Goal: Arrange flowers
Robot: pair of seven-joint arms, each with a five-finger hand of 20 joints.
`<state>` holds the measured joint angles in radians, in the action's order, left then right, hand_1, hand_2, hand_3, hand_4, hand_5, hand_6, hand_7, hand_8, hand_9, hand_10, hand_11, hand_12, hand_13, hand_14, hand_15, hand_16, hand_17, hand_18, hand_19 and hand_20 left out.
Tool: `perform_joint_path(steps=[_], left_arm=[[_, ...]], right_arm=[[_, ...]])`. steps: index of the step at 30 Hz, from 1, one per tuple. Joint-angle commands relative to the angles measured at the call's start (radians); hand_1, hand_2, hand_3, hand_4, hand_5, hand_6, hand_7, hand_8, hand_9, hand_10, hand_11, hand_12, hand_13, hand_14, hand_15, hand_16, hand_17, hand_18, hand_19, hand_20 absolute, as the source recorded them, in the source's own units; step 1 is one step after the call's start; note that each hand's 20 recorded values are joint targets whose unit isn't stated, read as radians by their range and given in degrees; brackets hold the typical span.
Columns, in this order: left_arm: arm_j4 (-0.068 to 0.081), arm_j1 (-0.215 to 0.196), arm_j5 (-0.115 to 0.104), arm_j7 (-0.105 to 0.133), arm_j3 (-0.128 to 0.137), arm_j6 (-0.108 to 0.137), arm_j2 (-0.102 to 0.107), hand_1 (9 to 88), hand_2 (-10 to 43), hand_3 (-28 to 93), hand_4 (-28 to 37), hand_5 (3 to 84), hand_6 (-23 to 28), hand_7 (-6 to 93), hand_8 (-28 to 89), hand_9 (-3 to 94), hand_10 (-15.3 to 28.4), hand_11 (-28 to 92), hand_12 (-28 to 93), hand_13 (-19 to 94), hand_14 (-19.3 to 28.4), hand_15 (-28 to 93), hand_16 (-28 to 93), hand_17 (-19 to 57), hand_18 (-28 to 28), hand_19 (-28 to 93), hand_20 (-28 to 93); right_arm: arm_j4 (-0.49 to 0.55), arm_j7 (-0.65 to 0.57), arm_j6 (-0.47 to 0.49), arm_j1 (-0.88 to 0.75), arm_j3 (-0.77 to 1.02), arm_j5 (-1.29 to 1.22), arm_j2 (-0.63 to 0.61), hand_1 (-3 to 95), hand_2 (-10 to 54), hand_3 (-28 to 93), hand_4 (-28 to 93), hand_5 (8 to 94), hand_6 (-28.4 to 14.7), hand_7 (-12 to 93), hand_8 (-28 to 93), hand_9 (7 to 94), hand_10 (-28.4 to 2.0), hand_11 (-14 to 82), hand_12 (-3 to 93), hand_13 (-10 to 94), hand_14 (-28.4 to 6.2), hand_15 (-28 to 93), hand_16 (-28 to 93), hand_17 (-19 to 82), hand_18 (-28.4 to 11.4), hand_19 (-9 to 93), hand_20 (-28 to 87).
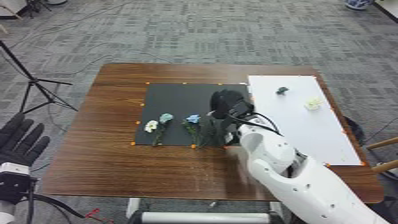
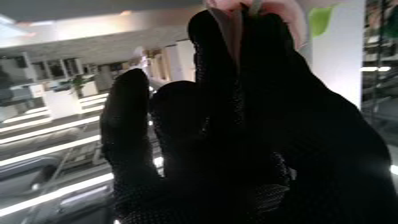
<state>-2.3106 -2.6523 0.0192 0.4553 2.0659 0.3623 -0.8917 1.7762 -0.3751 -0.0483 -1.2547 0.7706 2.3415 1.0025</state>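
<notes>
My right hand (image 1: 233, 102) is over the right part of the black mat (image 1: 182, 95). In the right wrist view, the thumb and a finger of that hand (image 2: 253, 60) pinch a pink flower (image 2: 286, 11), with a green leaf (image 2: 320, 21) beside it. A white flower (image 1: 151, 126), a teal flower (image 1: 166, 118) and a blue flower (image 1: 193, 119) lie on the mat, stems toward the robot. On the white board (image 1: 298, 130) are a pale yellow flower (image 1: 313, 103) and a small dark green piece (image 1: 282, 90). My left hand (image 1: 19, 142) is open, off the table's left side.
The brown table (image 1: 107, 150) has bare wood left of the mat and along its near side. Orange marks line the mat and board. A black tripod (image 1: 34, 80) stands on the floor at the left, and wooden chair parts (image 1: 386, 166) are near the right edge.
</notes>
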Motion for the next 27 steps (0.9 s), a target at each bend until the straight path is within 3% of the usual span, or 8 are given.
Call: perform_joint_path(steps=[1, 8, 18, 27], left_arm=[[-0.003, 0.007, 0.016, -0.022, 0.006, -0.002, -0.002, 23.8, 18.6, 69, -28.3, 34.8, 7.2, 10.5, -8, 28.9, 11.4, 14, 12, 21, 12.1, 22, -2, -3.8, 10.1, 17, 12], [-0.004, 0.006, 0.017, -0.025, 0.008, -0.018, -0.005, 23.7, 18.7, 69, -28.3, 34.8, 7.2, 10.6, -8, 29.0, 11.4, 14, 12, 21, 12.1, 23, -2, -3.7, 10.0, 17, 12], [0.001, 0.018, 0.013, -0.020, 0.000, -0.013, -0.001, 23.7, 18.7, 69, -28.3, 34.9, 7.2, 10.6, -8, 29.2, 11.3, 14, 11, 21, 12.1, 22, -3, -3.7, 10.0, 17, 12], [-0.001, 0.013, 0.011, -0.017, 0.002, -0.012, -0.008, 23.9, 19.3, 69, -28.3, 34.8, 7.2, 10.6, -8, 29.2, 11.3, 14, 11, 21, 12.2, 23, -2, -3.8, 10.1, 17, 12]], right_arm=[[0.009, 0.004, 0.001, -0.014, -0.021, 0.038, 0.028, 61.1, -9.5, 66, -28, 73.3, 0.1, 33, 2, 82.9, -7.7, 13.6, 44.5, 69, -9.3, 74, 36, 32, -23.6, 80, 42], [-0.001, 0.005, -0.001, -0.018, -0.034, 0.064, 0.033, 61.1, -9.5, 66, -28, 72.0, -0.1, 31, 0, 81.2, -7.9, 11.6, 42.7, 68, -9.5, 73, 36, 31, -23.5, 79, 41], [-0.008, 0.001, 0.002, -0.009, -0.042, 0.079, 0.050, 61.4, -9.5, 66, -28, 70.3, -0.6, 27, -1, 78.8, -8.0, 9.8, 39.8, 67, -8.9, 71, 40, 30, -23.2, 78, 41], [0.008, 0.011, 0.068, -0.022, -0.023, 0.084, 0.052, 61.9, -9.5, 66, -28, 68.2, -0.7, 22, -3, 76.5, -8.4, 7.6, 36.1, 66, -8.6, 68, 43, 29, -23.3, 77, 40]])
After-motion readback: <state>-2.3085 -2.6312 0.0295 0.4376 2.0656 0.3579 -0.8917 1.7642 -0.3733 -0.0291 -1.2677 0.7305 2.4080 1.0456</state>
